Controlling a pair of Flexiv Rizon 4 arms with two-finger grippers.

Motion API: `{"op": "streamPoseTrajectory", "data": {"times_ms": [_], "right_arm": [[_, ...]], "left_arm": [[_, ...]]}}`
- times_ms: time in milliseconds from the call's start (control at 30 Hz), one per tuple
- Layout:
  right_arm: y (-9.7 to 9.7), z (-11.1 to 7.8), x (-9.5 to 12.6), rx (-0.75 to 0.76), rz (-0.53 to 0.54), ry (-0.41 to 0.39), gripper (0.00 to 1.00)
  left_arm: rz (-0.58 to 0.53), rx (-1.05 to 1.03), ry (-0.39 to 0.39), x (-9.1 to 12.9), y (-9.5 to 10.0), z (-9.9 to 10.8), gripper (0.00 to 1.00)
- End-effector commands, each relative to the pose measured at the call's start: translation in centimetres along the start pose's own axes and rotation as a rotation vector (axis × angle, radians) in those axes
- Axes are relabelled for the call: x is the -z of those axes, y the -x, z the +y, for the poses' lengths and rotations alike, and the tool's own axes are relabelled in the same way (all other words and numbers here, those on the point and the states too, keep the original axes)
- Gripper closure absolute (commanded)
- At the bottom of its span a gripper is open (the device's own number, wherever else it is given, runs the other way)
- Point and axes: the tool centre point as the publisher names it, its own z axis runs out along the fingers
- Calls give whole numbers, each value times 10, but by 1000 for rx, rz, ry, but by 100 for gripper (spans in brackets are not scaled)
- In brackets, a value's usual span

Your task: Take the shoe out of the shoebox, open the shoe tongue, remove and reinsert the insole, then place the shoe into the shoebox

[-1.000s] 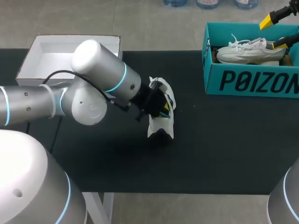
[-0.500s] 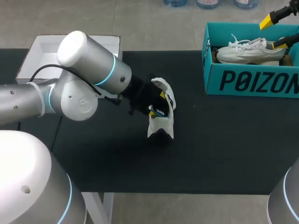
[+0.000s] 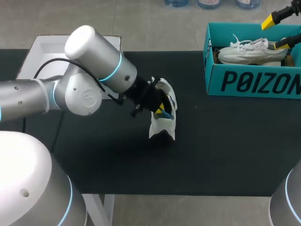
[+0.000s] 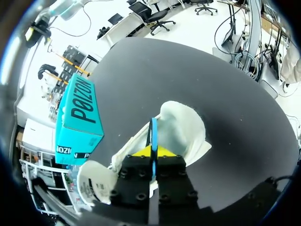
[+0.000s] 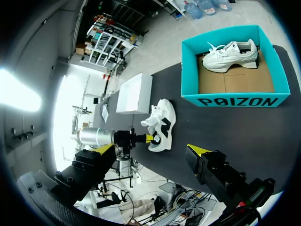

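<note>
A white shoe lies on the black table mat, its opening turned toward my left arm. My left gripper is at that opening. In the left wrist view my left gripper is shut on the thin blue edge of the insole, which stands up out of the shoe. My right gripper hangs open above the teal shoebox at the back right. The right wrist view looks down past my right gripper on the shoe and the shoebox.
A second white shoe lies inside the teal shoebox. A white box lid sits at the back left, behind my left arm. Bare mat stretches between the shoe and the shoebox and along the table's front.
My left gripper pulled back out of the shoe and opened wider, then went in again and shut on the insole's edge. The right arm has not moved.
</note>
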Motion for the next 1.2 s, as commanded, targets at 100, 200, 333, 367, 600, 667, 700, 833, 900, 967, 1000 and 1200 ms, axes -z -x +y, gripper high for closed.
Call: {"op": "streamPoseTrajectory", "data": {"times_ms": [100, 200, 333, 367, 600, 667, 700, 833, 900, 967, 1000, 1200], "right_arm": [[0, 0, 0, -1, -2, -1, 0], [0, 0, 0, -1, -2, -1, 0], [0, 0, 0, -1, -2, -1, 0], [0, 0, 0, -1, -2, -1, 0], [0, 0, 0, -1, -2, -1, 0], [0, 0, 0, -1, -2, -1, 0], [0, 0, 0, -1, -2, -1, 0], [0, 0, 0, -1, -2, -1, 0], [0, 0, 0, -1, -2, -1, 0], [0, 0, 0, -1, -2, -1, 0], [0, 0, 0, -1, -2, -1, 0], [0, 0, 0, -1, -2, -1, 0]], "left_arm": [[33, 4, -5, -16, 2, 1, 100], [39, 7, -10, -13, 0, 1, 100], [69, -15, -20, -3, -2, 0, 78], [67, -15, -22, 1, -2, -1, 70], [71, -30, -28, 15, -2, -3, 64], [74, -31, -14, 18, -1, -3, 62], [77, -33, -15, 19, -1, -3, 60], [129, -48, -28, 22, 3, 3, 71], [182, -72, -20, 23, 6, 7, 100], [269, -107, -28, 21, 10, 11, 100], [322, -133, -7, 19, 11, 12, 100], [568, -324, -2, 12, 19, 11, 100]]}}
